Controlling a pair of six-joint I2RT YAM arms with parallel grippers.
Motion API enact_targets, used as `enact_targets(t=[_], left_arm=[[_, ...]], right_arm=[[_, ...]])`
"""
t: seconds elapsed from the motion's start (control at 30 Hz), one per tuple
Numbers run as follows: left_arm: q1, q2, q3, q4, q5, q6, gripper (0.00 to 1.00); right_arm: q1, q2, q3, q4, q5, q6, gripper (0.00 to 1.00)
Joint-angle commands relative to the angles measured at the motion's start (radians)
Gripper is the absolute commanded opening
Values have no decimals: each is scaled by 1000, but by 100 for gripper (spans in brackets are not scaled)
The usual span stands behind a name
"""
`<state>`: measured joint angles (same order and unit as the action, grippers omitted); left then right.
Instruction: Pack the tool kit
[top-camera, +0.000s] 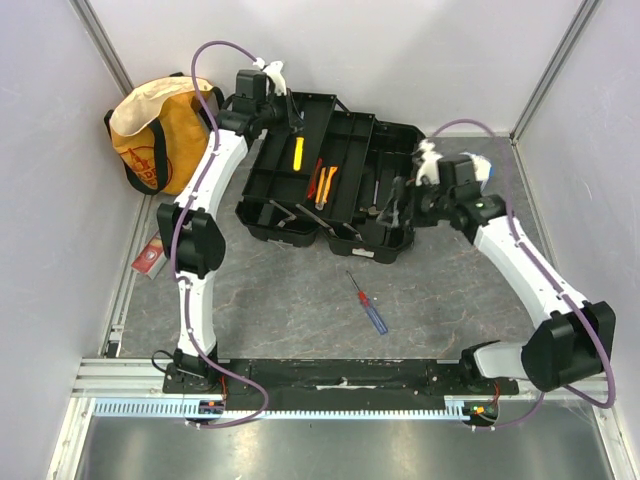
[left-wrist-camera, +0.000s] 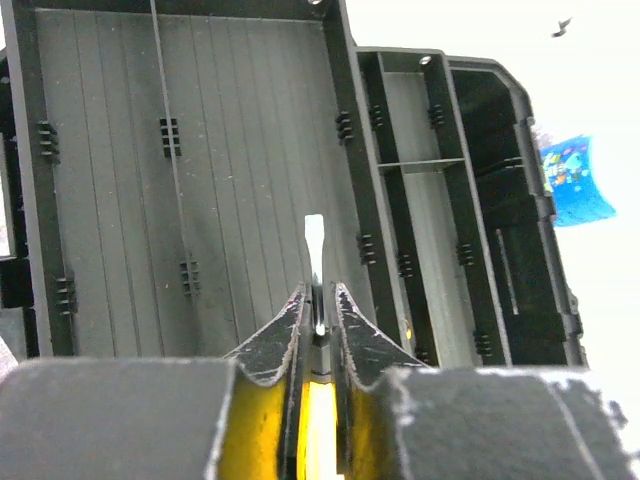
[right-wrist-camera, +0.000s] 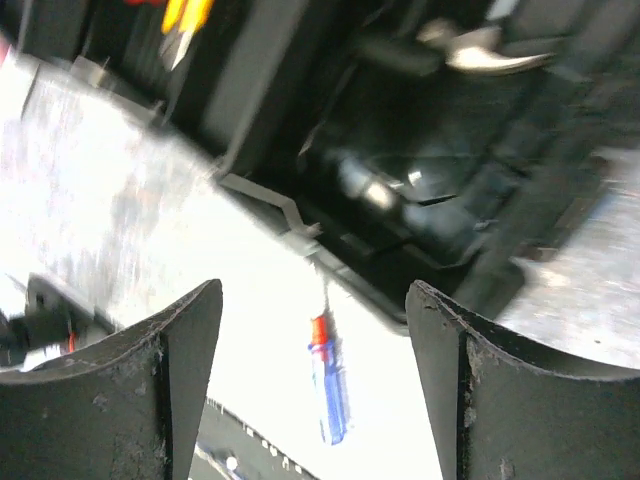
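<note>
The tool kit (top-camera: 300, 205), a black plastic box, lies open on the far half of the grey table (top-camera: 290, 310), about midway between left and right, with its ribbed trays facing up. The left pincer (left-wrist-camera: 316, 297) hangs over the box's far left tray, pressed together on a yellow-handled screwdriver (left-wrist-camera: 314, 238). The metal shaft sits between the fingers (left-wrist-camera: 272, 345) and the flat blade sticks out past them above the tray floor. The right pincer (right-wrist-camera: 312, 288) is at the box's right end, over its near edge, spread wide with nothing between its pads. Inside the middle tray lies an orange utility knife among darker metal tools that are hard to tell apart. On the bare table near the box, well apart from it, lies a screwdriver with a blue handle and a red collar (top-camera: 370, 305), its shaft pointing toward the box. A yellow-orange fabric bag (top-camera: 160, 135) with black straps stands in the far left corner, just beside the box; it carries a dark red print that is too small to read. A small red and white piece (top-camera: 148, 258) lies by the left wall, its lettering also illegible. The left wrist view shows a blue printed wrapper (left-wrist-camera: 572, 180) beyond the box's right end; its pattern cannot be read.
</note>
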<state>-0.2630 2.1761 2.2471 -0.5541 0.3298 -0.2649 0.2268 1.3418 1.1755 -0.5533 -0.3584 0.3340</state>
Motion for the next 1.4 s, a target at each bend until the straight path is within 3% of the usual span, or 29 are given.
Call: enact_targets(t=[0.0, 0.2, 0.47, 0.87, 1.1, 1.2, 1.37], left_arm=[[-15, 24, 25, -9, -47, 84, 22], [-16, 22, 25, -23, -100, 81, 55], [-18, -125, -17, -6, -211, 101, 76], [56, -367, -242, 26, -308, -23, 79], [171, -450, -392, 62, -223, -141, 78], [234, -458, -431, 79, -134, -200, 76], [306, -461, -469, 83, -86, -237, 76]], right_arm=[[127, -24, -54, -5, -42, -141, 80], [241, -9, -117, 0, 56, -193, 80], [468, 54, -174, 19, 280, -193, 77], [663, 125, -327, 147, 438, -44, 64], [700, 197, -398, 222, 556, 11, 48], [700, 217, -395, 234, 565, 10, 35], [713, 197, -375, 239, 585, -29, 0]])
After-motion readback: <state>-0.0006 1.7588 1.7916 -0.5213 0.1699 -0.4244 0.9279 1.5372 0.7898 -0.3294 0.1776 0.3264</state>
